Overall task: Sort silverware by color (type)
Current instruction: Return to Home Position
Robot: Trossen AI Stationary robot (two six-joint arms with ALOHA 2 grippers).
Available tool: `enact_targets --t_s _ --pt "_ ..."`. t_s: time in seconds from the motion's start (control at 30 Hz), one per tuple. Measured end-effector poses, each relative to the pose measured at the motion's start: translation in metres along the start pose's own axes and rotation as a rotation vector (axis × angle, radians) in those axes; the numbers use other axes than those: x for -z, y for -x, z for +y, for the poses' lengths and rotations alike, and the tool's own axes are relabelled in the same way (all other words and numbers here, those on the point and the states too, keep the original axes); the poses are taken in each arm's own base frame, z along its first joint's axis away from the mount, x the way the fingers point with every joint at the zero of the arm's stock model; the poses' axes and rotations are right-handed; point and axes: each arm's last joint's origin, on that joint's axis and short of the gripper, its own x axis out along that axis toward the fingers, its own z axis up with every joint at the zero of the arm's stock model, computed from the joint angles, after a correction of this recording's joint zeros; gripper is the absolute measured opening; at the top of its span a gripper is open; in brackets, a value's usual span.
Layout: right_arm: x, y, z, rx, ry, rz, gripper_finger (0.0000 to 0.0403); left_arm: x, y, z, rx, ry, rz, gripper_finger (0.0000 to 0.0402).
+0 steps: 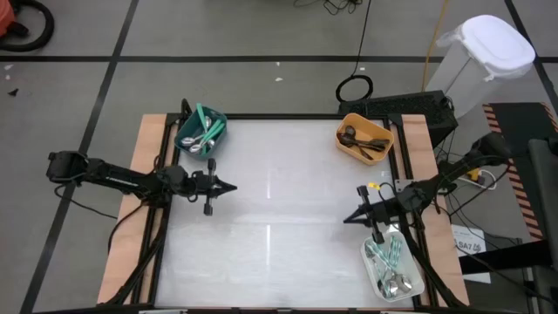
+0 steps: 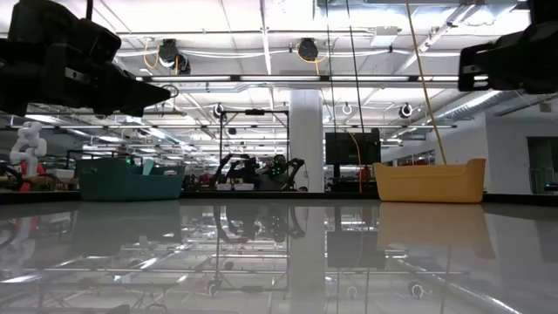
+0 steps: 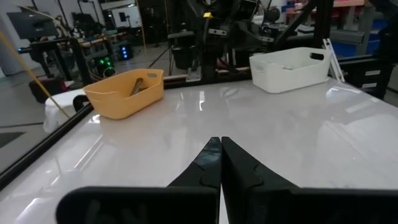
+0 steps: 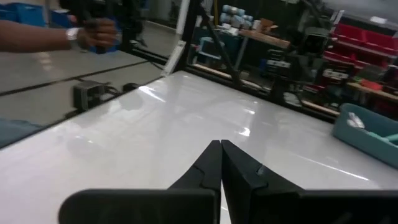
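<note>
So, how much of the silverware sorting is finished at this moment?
Seemingly done: silverware lies in the teal plastic bin, orange plastic bin and white plastic bin; none shows loose on the white table. In hand: nothing; left pincer and right pincer hover shut above it. Left: apparently nothing.

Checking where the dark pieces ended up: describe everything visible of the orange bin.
The orange bin is a shallow rectangular tub with rounded corners and a flared rim, plastic by its look. It stands upright on the white table, near the corner at the high view's upper right, slightly skewed to the table edges. A few dark utensils lie inside it. Nothing else touches it.
</note>
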Motion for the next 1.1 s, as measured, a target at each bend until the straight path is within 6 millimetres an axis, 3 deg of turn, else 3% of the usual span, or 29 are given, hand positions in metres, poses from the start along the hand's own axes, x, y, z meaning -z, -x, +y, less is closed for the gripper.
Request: enact_targets --t_s 0.43,0.93,1.1 --pt "0.002 0.009 -0.03 0.109 0.026 0.005 0.0 -0.011 0.017 0.006 0.012 -0.026 -0.047 0.0001" --pt "-0.005 0.041 -0.033 0.143 0.021 -0.095 0.0 -0.01 0.053 0.004 -0.077 0.041 -0.028 0.0" --pt "-0.002 0.043 -0.035 0.163 0.03 -0.072 0.0 -0.014 0.058 0.004 -0.1 0.023 -0.035 0.0"
